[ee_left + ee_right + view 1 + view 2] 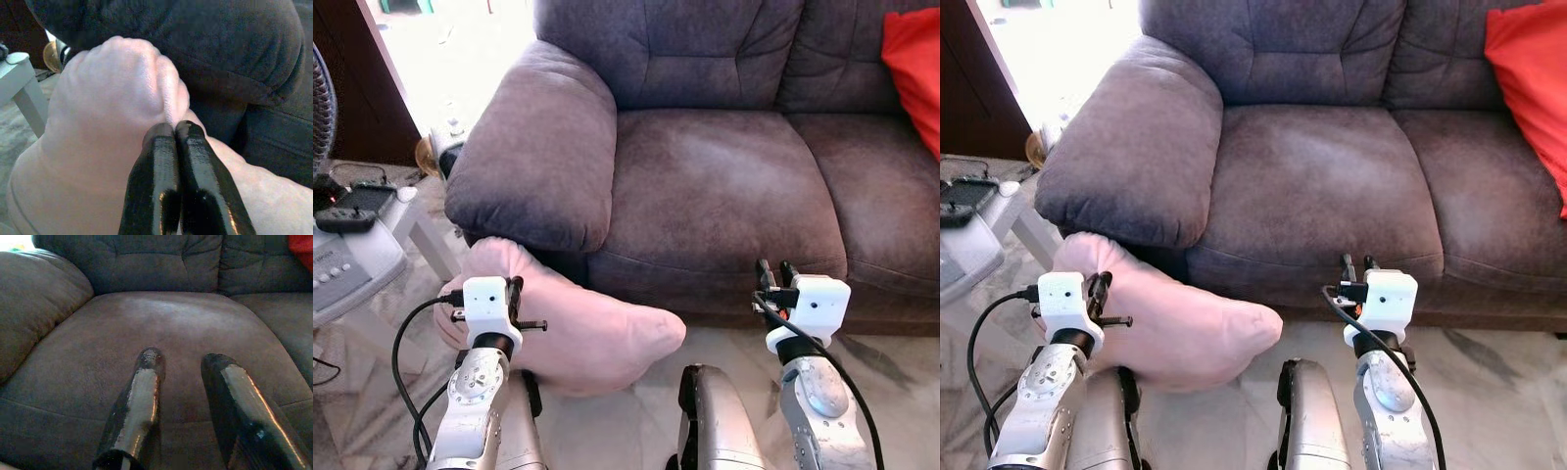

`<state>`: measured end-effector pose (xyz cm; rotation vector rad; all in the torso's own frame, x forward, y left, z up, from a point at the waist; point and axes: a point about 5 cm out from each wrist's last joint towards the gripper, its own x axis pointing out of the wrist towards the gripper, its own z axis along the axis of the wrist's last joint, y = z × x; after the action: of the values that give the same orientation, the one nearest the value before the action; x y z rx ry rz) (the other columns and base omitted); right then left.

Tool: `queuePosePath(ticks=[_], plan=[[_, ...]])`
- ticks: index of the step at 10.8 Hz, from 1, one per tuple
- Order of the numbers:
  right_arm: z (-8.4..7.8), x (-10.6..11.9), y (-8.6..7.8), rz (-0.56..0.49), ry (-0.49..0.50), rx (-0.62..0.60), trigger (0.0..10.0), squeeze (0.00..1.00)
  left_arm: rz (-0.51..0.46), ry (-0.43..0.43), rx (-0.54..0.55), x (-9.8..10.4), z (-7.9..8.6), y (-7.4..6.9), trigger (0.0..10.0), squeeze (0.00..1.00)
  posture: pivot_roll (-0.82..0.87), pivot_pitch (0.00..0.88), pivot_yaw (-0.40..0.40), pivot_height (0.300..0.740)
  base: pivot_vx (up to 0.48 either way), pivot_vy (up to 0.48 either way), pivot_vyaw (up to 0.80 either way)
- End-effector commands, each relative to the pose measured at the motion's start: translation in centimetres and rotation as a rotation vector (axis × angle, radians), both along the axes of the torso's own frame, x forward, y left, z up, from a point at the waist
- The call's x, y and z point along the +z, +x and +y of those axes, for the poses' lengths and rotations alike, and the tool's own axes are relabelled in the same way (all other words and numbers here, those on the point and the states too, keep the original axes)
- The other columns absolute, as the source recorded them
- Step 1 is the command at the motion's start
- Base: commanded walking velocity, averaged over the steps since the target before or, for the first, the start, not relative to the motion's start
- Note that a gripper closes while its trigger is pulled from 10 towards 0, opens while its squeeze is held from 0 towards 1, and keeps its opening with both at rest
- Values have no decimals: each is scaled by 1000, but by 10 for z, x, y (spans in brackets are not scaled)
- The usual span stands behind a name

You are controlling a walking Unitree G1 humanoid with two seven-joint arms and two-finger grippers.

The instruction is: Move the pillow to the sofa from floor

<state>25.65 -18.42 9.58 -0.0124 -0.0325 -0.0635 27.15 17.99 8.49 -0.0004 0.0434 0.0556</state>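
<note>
- I see the pink pillow (573,323) held up off the floor (636,431) by the left gripper, under and just in front of the sofa's left armrest (538,147).
- Its long axis runs roughly along the sofa front: one end bunches up under the armrest, the other tapers toward the middle of the sofa base. It hangs from the left gripper, upper end pinched in the fingers.
- Left gripper (173,128): fingers pressed together, no gap between them in the left wrist view. Tips sit at the pillow's bunched upper end, where the fabric creases; the fabric is pinched between them.
- Right gripper (180,360): fingers spread, holding nothing. It hovers in front of the sofa's front edge, pointing at the left seat cushion (161,338), apart from it.
- Sofa seat: the left cushion is bare, open surface. A red cushion (915,69) leans against the backrest at the sofa's far right end.
- Left of the armrest: a white side table (372,245) with a black controller (352,208) on it stands near the pillow's upper end; a fan (321,108) sits beyond it.
- Floor in front of the sofa base, right of the pillow, is pale tile; the robot's own legs (715,421) stand there.
</note>
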Motion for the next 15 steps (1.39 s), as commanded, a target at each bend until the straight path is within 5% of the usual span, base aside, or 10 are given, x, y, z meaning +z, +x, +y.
queuePosePath(ticks=[1,8,15], plan=[[-3,0,0,3,-5,-12,10000,0,-163,26,-11,29,-1,6,10000,0,41,19,-33,588,0,0,0],[0,4,3,-19,16,9,10000,0,-169,16,-8,30,-3,7,10000,0,42,38,-39,708,0,0,0],[0,5,4,-33,26,9,10000,0,-182,13,-9,32,-3,7,10000,0,44,31,-40,708,0,0,0]])
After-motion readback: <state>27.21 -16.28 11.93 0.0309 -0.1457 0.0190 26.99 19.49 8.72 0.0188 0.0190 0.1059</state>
